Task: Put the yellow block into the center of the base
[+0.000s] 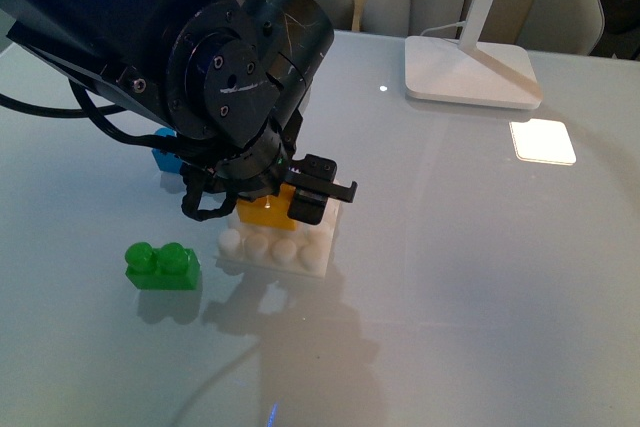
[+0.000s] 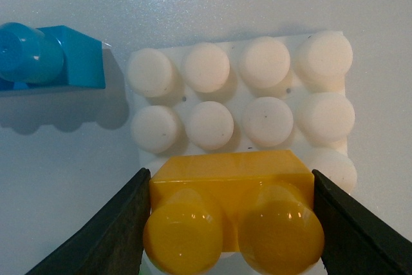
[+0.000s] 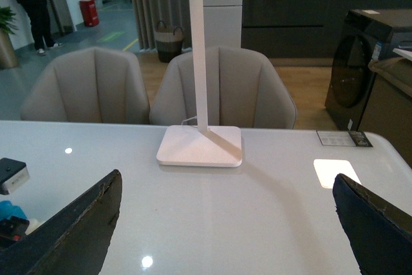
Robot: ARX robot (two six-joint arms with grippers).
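my left fingers (image 2: 106, 236) pinch a small yellow-orange two-stud plastic brick (image 2: 232, 214) by its two short ends, one dark finger flat against each end, above a flat white square plastic plate (image 2: 193, 98) covered in round knobs. in the left wrist view two full rows of white knobs lie bare beyond the brick, and one more knob shows beside its end. i cannot tell whether the brick is pressed onto the knobs or only sits over them.

from the front, my black left arm (image 1: 200, 57) reaches down over the plate and hides much of the grip. the brick shows on the plate's 12 o'clock side, with a bare row of knobs along the 6 o'clock edge.

on the pale glossy bench (image 1: 480, 287), a green two-stud plastic brick (image 1: 162, 265) lies near the plate at its 9 o'clock, apart from it. a blue plastic brick (image 2: 64, 59) lies just off the plate at 10 o'clock. a white flat lamp foot (image 1: 470, 72) stands well apart at 2 o'clock, with a bright square of light (image 1: 543, 140) at its 4 o'clock.

my right fingers (image 3: 71, 230) hang spread wide, with the bench and lamp foot in view between them and two beige padded chairs (image 3: 87, 88) beyond.
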